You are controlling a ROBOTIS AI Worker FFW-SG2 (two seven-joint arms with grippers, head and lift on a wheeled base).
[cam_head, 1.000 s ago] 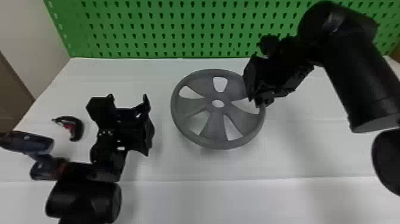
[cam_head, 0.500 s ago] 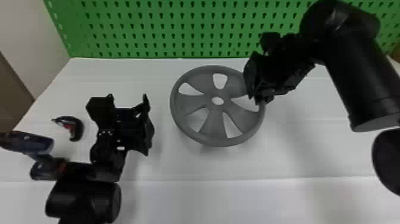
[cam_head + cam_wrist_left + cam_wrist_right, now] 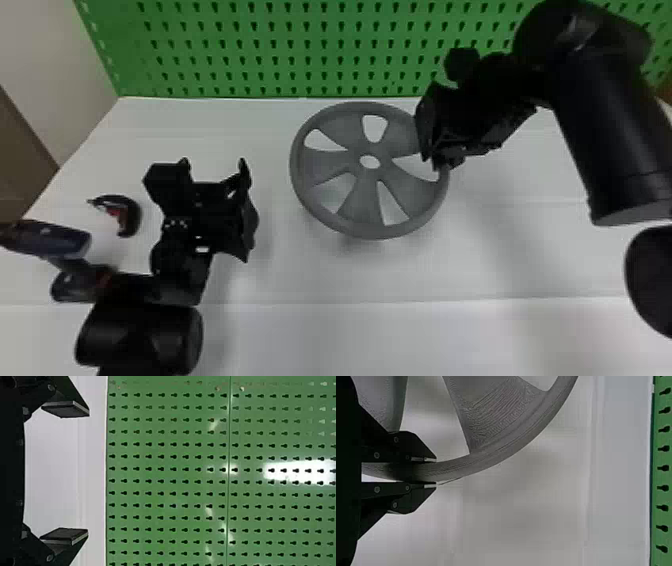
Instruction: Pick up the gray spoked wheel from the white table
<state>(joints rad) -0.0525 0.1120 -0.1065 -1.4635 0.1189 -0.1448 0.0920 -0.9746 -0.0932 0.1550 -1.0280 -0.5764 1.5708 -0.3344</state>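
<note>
Gray spoked wheel (image 3: 361, 205), held at its rim by the right gripper (image 3: 434, 161); we log the grip at the robot's right-hand side of the wheel. In the right wrist view, we see the two flat black fingers (image 3: 425, 459) closed about the rim, one on the inner side among the spokes, one along the outer face. Broad, curved spokes run in to an open center hole. Shadow falls on the white table (image 3: 310, 270) below the near rim, and that side looks raised; whether any part of the wheel touches the tabletop, we cannot tell. On the robot's left, well apart from the wheel, we find the left gripper (image 3: 214, 164) parked over the table, fingers spread wide with nothing between them. Beyond it, farther left, we note a small curved dark tool with a red part (image 3: 132, 215), type unclear to us. Near that lies a dark blue power drill (image 3: 50, 237), partly hidden by the left arm. Behind the table's far edge, we record a green pegboard (image 3: 300, 34) with rows of keyhole slots.
</note>
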